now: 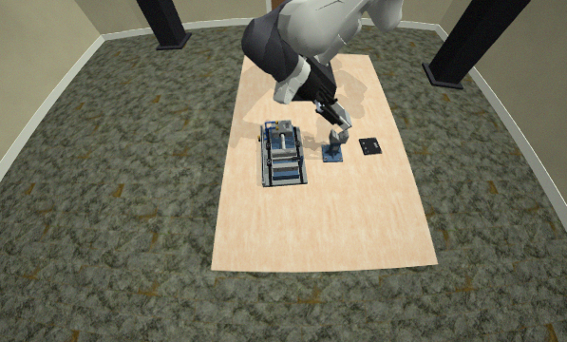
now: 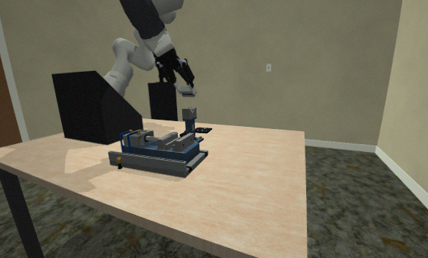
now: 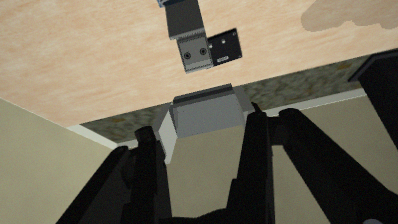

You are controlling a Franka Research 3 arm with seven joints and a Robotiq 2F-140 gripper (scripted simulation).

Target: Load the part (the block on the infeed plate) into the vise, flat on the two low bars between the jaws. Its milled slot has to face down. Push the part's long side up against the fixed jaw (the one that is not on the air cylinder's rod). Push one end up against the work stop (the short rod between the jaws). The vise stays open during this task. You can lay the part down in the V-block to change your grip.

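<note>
My gripper [image 2: 187, 90] is shut on the part [image 3: 205, 116], a grey block, and holds it in the air, tilted, above the V-block [image 2: 189, 115]. The part also shows in the top view [image 1: 344, 122] and in the exterior view [image 2: 188, 92]. The V-block [image 1: 336, 142] stands on a blue base and shows in the wrist view [image 3: 192, 50] below the part. The black infeed plate [image 1: 370, 146] lies bare to its right, also in the wrist view [image 3: 225, 46]. The vise [image 1: 283, 153] sits left of the V-block with its jaws open [image 2: 163, 148]. I cannot tell which way the slot faces.
A large black wedge-shaped box [image 2: 92, 107] stands on the table behind the vise. Black posts [image 1: 468, 43] stand on the floor beyond the table's far corners. The table's edge runs just beyond the infeed plate.
</note>
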